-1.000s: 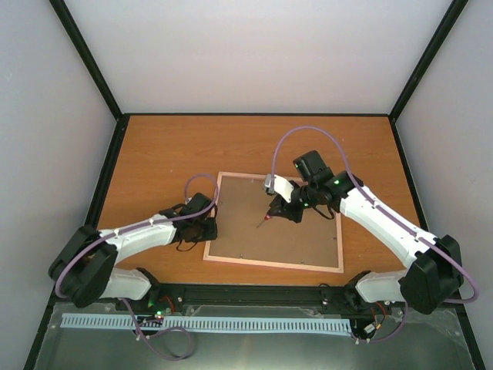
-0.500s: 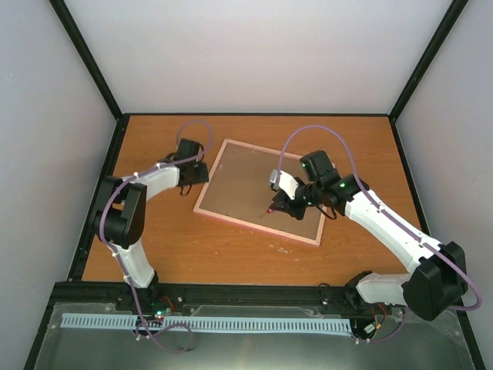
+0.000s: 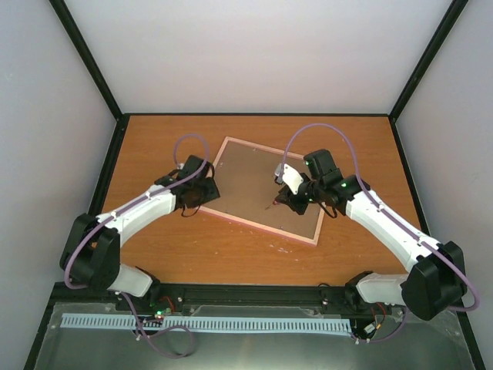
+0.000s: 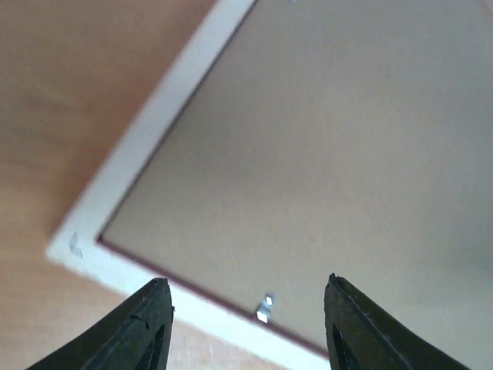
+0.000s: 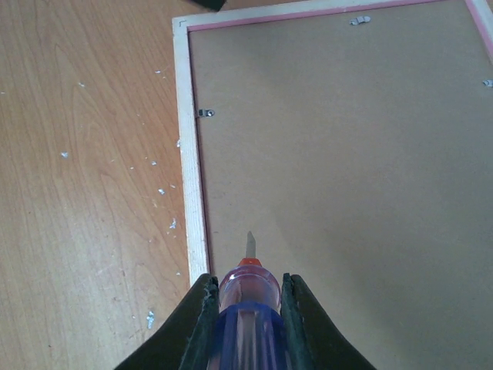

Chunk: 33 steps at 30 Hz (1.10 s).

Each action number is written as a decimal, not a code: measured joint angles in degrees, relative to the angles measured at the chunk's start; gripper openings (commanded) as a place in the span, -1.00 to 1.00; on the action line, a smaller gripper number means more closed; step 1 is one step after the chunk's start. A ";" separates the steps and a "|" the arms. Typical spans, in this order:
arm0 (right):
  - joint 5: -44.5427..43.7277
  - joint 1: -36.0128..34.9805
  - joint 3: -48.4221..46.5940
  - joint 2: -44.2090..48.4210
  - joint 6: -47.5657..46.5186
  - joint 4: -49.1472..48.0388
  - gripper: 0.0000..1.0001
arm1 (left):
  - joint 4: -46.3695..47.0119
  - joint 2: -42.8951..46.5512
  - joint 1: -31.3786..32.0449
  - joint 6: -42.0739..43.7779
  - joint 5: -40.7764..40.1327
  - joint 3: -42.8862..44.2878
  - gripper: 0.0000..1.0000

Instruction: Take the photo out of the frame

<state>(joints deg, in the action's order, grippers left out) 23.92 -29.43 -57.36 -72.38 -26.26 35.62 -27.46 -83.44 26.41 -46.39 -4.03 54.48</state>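
Note:
The pink frame (image 3: 262,185) lies face down and askew on the table, its brown back board (image 5: 347,154) facing up. The photo is hidden under that board. My left gripper (image 3: 205,190) hangs open over the frame's near-left edge. In the left wrist view its gripper (image 4: 246,281) straddles a small metal tab (image 4: 264,308) at the pale rim (image 4: 154,146), holding nothing. My right gripper (image 5: 248,279) is shut on the purple-handled screwdriver (image 5: 246,312). The screwdriver's tip (image 5: 249,243) points down at the board, over its middle, toward the front rim.
More metal tabs (image 5: 205,113) sit along the frame's inner edge. Small white specks (image 5: 158,191) litter the wooden table (image 3: 154,254) in front of the frame. Black rails (image 3: 104,185) and grey walls bound the table.
The frame has turned clockwise and slid toward the back left. My left gripper has opened wider and now hangs at the frame's left edge. The right gripper still holds the screwdriver over the board.

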 measured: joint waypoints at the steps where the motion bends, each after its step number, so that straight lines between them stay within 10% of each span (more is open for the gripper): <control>1: -0.13 0.04 0.02 -0.07 0.20 -0.13 -0.94 | -0.68 1.03 1.36 -2.27 0.57 -1.03 0.08; 20: -1.22 0.15 0.76 -0.66 0.81 -1.27 -0.94 | -0.90 -6.97 3.28 -23.63 6.71 -5.09 0.03; 33: -2.08 0.15 1.55 -0.74 0.81 -1.66 -0.94 | -0.15 -12.46 2.73 -25.35 5.88 -1.49 -0.65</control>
<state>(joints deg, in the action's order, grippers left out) 21.85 -29.28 -55.81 -73.12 -25.45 33.95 -27.62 -95.90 29.15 -71.75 1.85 52.99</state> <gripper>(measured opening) 0.181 0.254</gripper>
